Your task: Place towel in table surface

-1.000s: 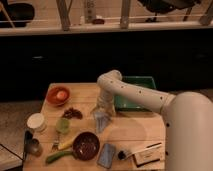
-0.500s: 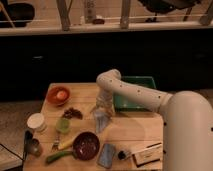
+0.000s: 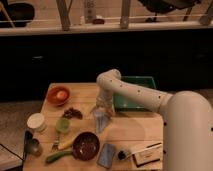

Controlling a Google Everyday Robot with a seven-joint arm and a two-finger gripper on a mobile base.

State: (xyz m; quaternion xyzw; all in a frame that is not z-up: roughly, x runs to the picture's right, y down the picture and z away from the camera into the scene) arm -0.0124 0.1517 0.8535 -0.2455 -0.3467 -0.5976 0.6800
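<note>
Dark cabinetry and a railed ledge stand behind the wooden bench [image 3: 132,129], the table surface the task means.

Camera view: the white arm bends down over the middle of the bench, and the gripper [image 3: 102,111] sits low there, just left of the green tray [image 3: 134,92]. The towel [image 3: 101,120], pale grey-blue, hangs or stands in a narrow bunch directly under the gripper, its lower end at or near the planks. The fingers stand apart, wide but not fully open; whether cloth is caught on one of them cannot be told.

Judging the risks: if a fold clings to a finger, lifting away would drag the towel up again or tip it toward the dark red bowl [image 3: 86,145] or the small green cup [image 3: 63,125] near it. A sideways retreat could sweep the cloth onto the blue-grey slab [image 3: 107,155] or nudge the orange bowl [image 3: 58,94]. A straight upward withdrawal looks safest.
</note>
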